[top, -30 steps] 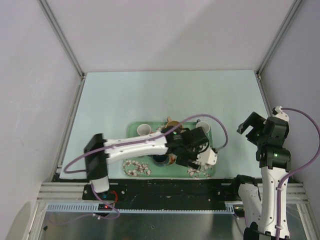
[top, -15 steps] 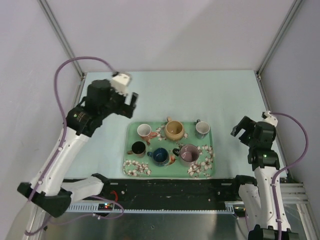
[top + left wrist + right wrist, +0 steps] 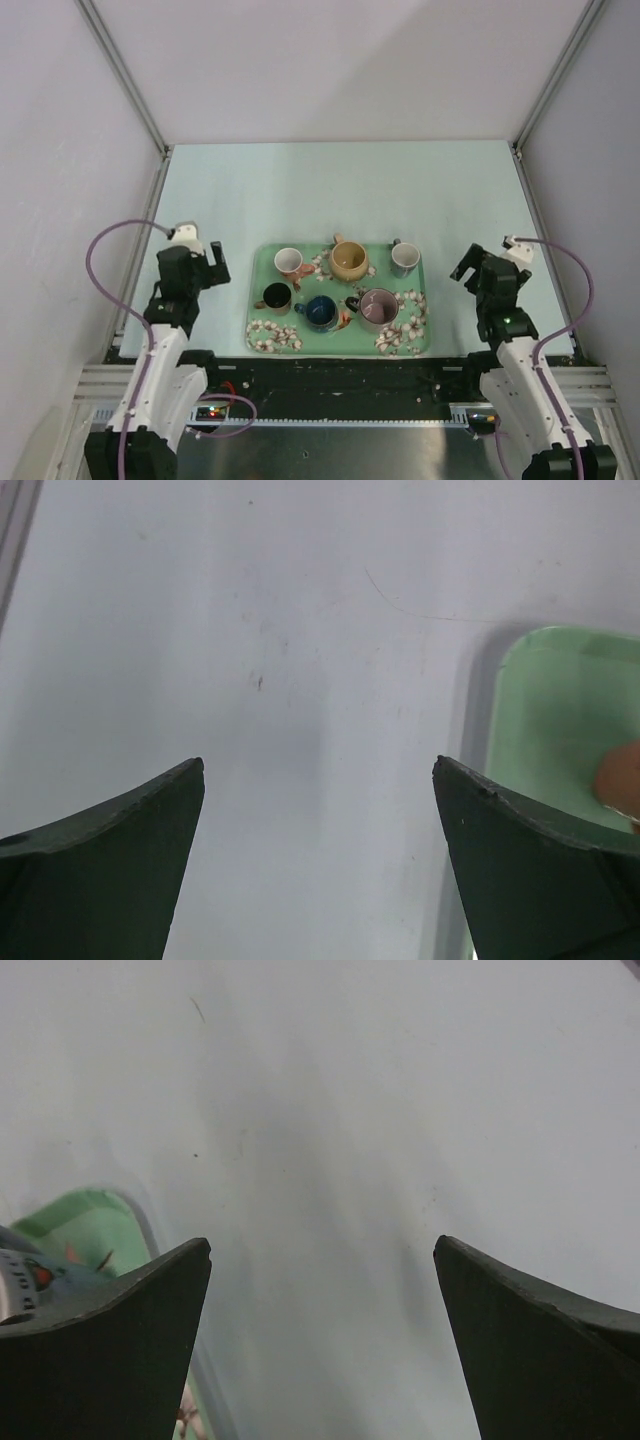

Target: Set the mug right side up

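Note:
Several mugs stand on a green floral tray (image 3: 310, 288): a white one (image 3: 288, 262), a tan one (image 3: 349, 261), a grey one (image 3: 404, 258), a black one (image 3: 276, 296), a blue one (image 3: 320, 312) and a lilac one (image 3: 378, 307). All show their open mouths upward. My left gripper (image 3: 205, 262) is open and empty, left of the tray, over bare table (image 3: 318, 765). My right gripper (image 3: 470, 265) is open and empty, right of the tray (image 3: 322, 1244).
The tray's corner (image 3: 560, 710) shows at the right of the left wrist view. The tray's edge (image 3: 85, 1225) and part of a mug (image 3: 20, 1275) show at the left of the right wrist view. Metal frame posts and walls stand at both sides.
My left arm has left the lilac mug, swung out over the far left and come back low beside the tray. My right arm has drawn back and lowered. All mugs are now uncovered.

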Robot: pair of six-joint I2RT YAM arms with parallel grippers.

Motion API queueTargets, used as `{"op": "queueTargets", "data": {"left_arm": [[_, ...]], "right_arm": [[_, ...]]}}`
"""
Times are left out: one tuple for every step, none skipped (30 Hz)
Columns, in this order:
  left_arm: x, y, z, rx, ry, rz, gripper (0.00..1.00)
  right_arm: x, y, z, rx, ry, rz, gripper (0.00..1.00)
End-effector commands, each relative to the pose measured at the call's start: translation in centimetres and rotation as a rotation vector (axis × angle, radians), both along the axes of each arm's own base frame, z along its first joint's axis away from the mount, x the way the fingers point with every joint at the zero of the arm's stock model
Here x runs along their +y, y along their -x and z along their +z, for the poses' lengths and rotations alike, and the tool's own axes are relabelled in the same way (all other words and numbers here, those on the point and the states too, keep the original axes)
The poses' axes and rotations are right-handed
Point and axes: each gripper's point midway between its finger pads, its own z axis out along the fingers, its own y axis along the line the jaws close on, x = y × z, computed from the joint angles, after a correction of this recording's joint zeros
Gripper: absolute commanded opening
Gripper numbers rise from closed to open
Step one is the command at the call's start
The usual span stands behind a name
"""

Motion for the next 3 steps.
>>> {"op": "queueTargets", "data": {"left_arm": [[1.45,-3.19,2.87,-0.279,-0.013,0.079,1.0],[1.81,-3.27,2.79,-0.301,-0.021,0.097,1.0],[2.31,-3.14,2.34,-0.313,-0.029,0.126,1.0]], "right_arm": [[-0.77,-1.0,1.68,-0.11,0.017,-0.057,0.99],[-0.87,-0.97,1.71,-0.113,0.02,-0.063,0.99],[-1.12,-0.95,1.9,-0.123,0.023,-0.079,0.99]]}}
